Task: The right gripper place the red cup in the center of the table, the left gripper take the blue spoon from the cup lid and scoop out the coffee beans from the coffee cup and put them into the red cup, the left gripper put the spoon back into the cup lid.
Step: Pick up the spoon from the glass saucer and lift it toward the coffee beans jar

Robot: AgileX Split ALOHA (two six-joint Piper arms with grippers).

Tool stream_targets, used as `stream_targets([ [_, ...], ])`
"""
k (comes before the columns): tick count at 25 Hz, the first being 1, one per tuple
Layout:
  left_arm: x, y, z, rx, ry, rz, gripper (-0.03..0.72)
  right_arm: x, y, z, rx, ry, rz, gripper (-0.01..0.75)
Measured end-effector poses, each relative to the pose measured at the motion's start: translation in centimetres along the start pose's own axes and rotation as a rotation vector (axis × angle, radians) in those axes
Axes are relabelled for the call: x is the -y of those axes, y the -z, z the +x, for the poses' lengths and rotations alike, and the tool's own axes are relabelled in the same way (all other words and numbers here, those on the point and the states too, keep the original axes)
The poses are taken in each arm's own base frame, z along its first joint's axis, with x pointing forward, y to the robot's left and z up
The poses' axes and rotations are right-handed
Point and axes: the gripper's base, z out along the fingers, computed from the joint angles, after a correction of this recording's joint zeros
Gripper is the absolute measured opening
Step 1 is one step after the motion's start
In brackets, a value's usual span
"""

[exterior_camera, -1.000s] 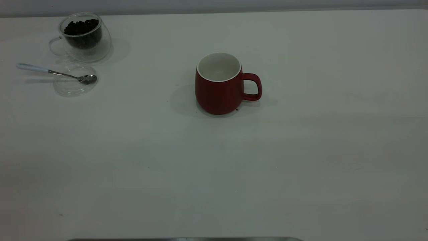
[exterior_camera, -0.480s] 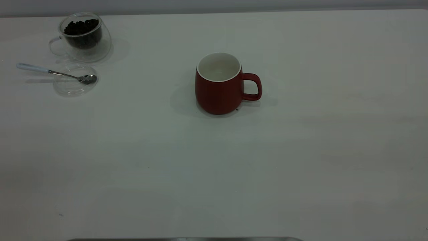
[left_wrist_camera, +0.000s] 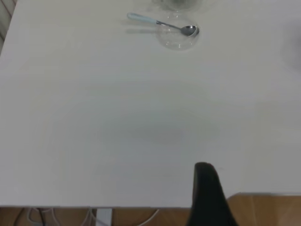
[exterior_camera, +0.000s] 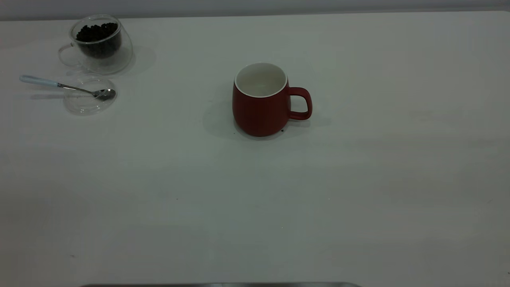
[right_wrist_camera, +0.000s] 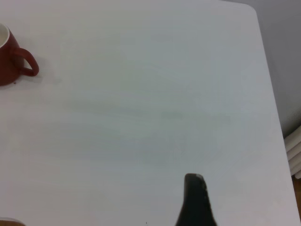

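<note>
The red cup (exterior_camera: 261, 104) stands upright near the middle of the table (exterior_camera: 358, 179), its handle pointing right and its white inside bare; it also shows at the border of the right wrist view as the red cup (right_wrist_camera: 10, 56). At the far left stands the coffee cup (exterior_camera: 99, 43) with coffee beans (exterior_camera: 97, 32) in it. Just in front lies the cup lid (exterior_camera: 88, 97), and the blue spoon (exterior_camera: 59, 85) rests with its bowl in the lid and its handle off to the left. Neither arm appears in the exterior view. My left gripper (left_wrist_camera: 204, 188) hangs over the table's near edge, far from the spoon (left_wrist_camera: 160, 22). My right gripper (right_wrist_camera: 195, 197) is well away from the red cup.
A small dark speck (exterior_camera: 282, 130) lies by the red cup's base. A dark strip (exterior_camera: 219, 284) runs along the near edge in the exterior view. Beyond the table edge, the left wrist view shows wooden floor (left_wrist_camera: 268, 209) and cables (left_wrist_camera: 94, 216).
</note>
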Motion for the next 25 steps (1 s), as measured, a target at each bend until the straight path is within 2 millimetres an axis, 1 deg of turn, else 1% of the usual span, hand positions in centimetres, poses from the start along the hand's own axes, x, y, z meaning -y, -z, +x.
stream_targets([
  [3, 0.1, 0.4, -2.0, 0.011, 0.033, 0.005, 0.537, 0.0, 0.0, 0.0, 0.0, 0.0, 0.0, 0.59],
  [5, 0.3, 0.5, -4.0, 0.008, 0.04, 0.021, 0.537, 0.0, 0.0, 0.0, 0.0, 0.0, 0.0, 0.59],
  [7, 0.6, 0.2, -6.0, -0.028, 0.047, 0.037, 0.537, 0.0, 0.0, 0.0, 0.0, 0.0, 0.0, 0.59],
  [9, 0.9, -0.7, -8.4, -0.09, 0.053, 0.046, 0.537, 0.0, 0.0, 0.0, 0.0, 0.0, 0.0, 0.59],
  [11, 1.1, -2.1, -10.6, -0.159, 0.061, 0.054, 0.537, 0.0, 0.0, 0.0, 0.0, 0.0, 0.0, 0.59],
  [14, 1.4, -5.0, -13.7, -0.255, 0.07, 0.059, 0.537, 0.0, 0.0, 0.0, 0.0, 0.0, 0.0, 0.59],
  [17, 1.7, -8.4, -16.6, -0.332, 0.072, 0.062, 0.537, 0.0, 0.0, 0.0, 0.0, 0.0, 0.0, 0.59],
  [19, 1.9, -10.7, -18.3, -0.351, 0.051, 0.063, 0.537, 0.0, 0.0, 0.0, 0.0, 0.0, 0.0, 0.59],
  [22, 1.9, -14.5, -20.3, -0.407, 0.028, 0.061, 0.537, 0.0, 0.0, 0.0, 0.0, 0.0, 0.0, 0.59],
  [24, 1.5, -17.5, -21.2, -0.457, 0.028, 0.055, 0.537, 0.0, 0.0, 0.0, 0.0, 0.0, 0.0, 0.59],
  [25, 1.1, -18.7, -21.7, -0.471, 0.03, 0.049, 0.537, 0.0, 0.0, 0.0, 0.0, 0.0, 0.0, 0.59],
])
